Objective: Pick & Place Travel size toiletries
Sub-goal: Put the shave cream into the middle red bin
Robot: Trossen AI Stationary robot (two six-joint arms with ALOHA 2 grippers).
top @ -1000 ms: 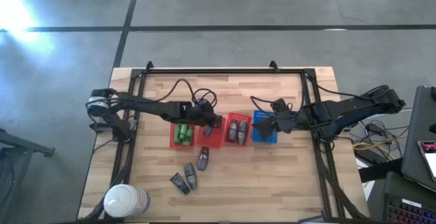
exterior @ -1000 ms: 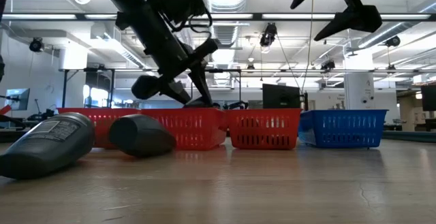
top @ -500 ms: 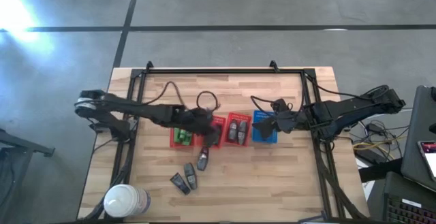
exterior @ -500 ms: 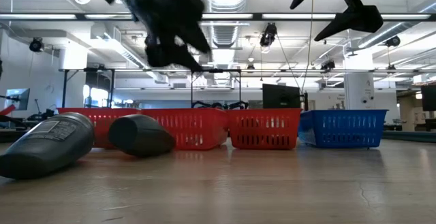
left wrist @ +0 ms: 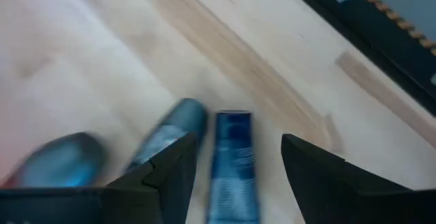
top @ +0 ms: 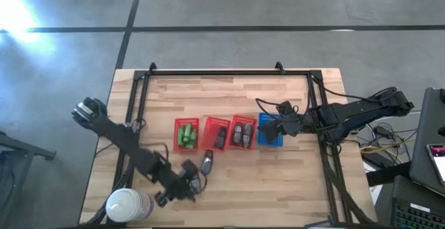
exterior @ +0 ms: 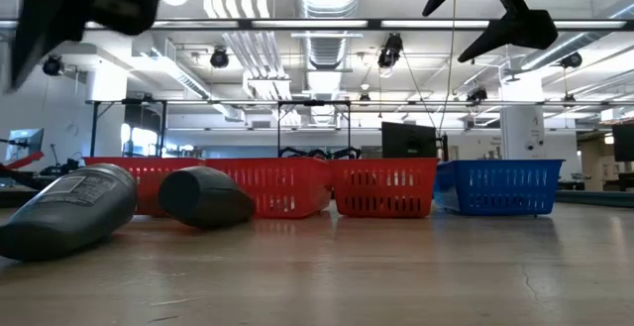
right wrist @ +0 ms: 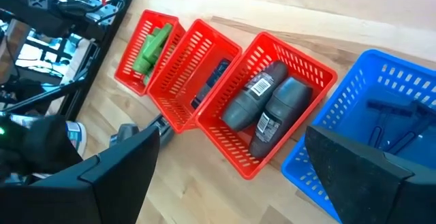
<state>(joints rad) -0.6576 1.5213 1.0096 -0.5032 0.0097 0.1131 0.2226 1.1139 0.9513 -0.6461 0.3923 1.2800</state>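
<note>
Red mesh is making up three of the four baskets sitting in a row across the middle of the wooden table, and this row is the landmark for everything else. The first red basket, at the left arm's end of the row, is holding bright green toiletries. The middle red basket is holding one dark tube. The third red basket is holding two dark grey bottles lying side by side. The blue basket is closing the row at the right arm's end.

On the near side of the row, just off the middle red basket, a dark bottle is lying on the bare wood. Farther out on that same side, the left gripper is hovering low over the table with its fingers standing apart and gripping nothing. In the left wrist view a dark blue tube is lying between those fingers, with a grey bottle just beside it and a second grey bottle a little farther off. A large white tub is standing near the table corner beyond the left gripper.

The right gripper is hanging above the blue basket, fingers spread wide and empty.
</note>
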